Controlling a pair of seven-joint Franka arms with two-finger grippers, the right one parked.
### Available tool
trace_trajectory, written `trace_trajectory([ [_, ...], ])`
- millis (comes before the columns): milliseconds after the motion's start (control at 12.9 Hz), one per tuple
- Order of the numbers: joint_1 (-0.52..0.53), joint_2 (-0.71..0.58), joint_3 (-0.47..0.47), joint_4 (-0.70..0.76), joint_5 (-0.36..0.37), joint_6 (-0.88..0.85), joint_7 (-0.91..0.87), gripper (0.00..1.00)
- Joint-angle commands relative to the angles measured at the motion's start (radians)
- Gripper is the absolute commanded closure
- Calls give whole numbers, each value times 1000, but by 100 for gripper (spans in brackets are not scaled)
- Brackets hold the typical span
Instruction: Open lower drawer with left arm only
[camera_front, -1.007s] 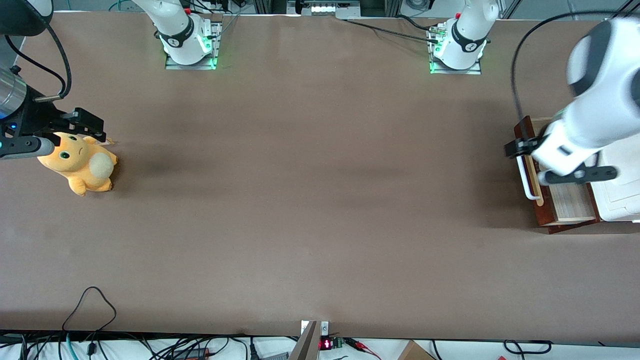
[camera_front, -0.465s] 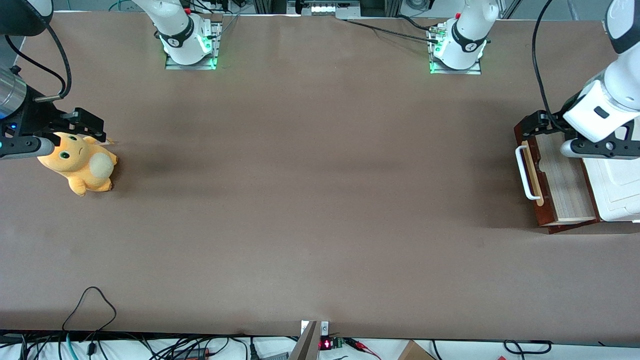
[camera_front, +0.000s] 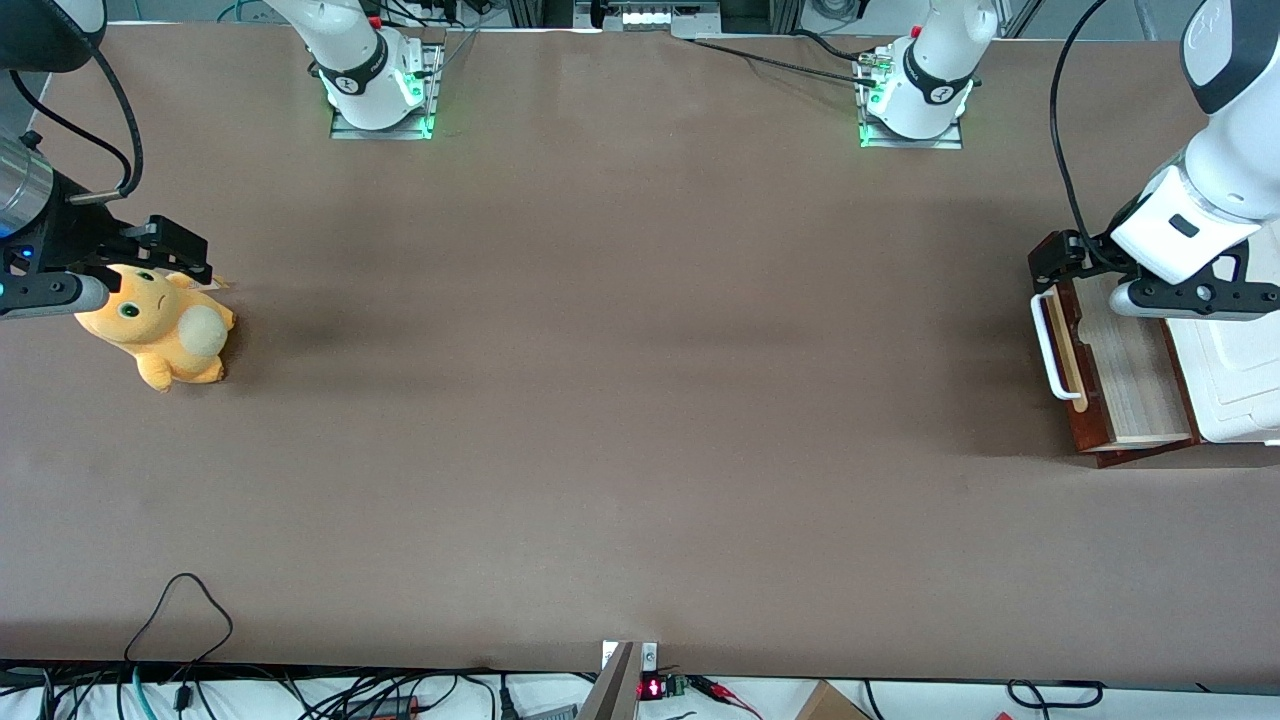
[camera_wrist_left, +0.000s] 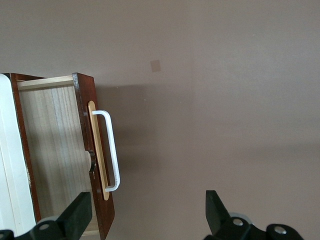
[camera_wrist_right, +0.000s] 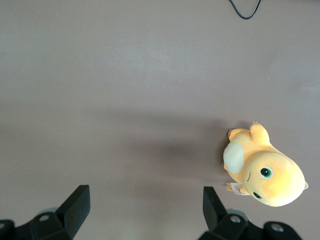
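Lower drawer (camera_front: 1110, 370) stands pulled out of the white cabinet (camera_front: 1235, 375) at the working arm's end of the brown surface (camera_front: 640, 400), pale wood showing inside. Left arm (camera_front: 1215, 160) hangs above it; its gripper (camera_wrist_left: 145, 217) hovers over the drawer's farther end, fingers (camera_wrist_left: 77, 217) spread apart, holding nothing. White loop handle (camera_wrist_left: 111, 150) is fixed to the drawer's front.

Left arm (camera_front: 1215, 175) bent downward, its gripper (camera_wrist_left: 147, 215) raised, jaws spread wide and empty.
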Motion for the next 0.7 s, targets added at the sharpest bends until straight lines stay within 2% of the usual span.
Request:
trace_trajectory([
  [0,-9,-32,22,-18,-23,16,18,0],
  [620,-8,-30,25,-13,-23,5,21,0],
])
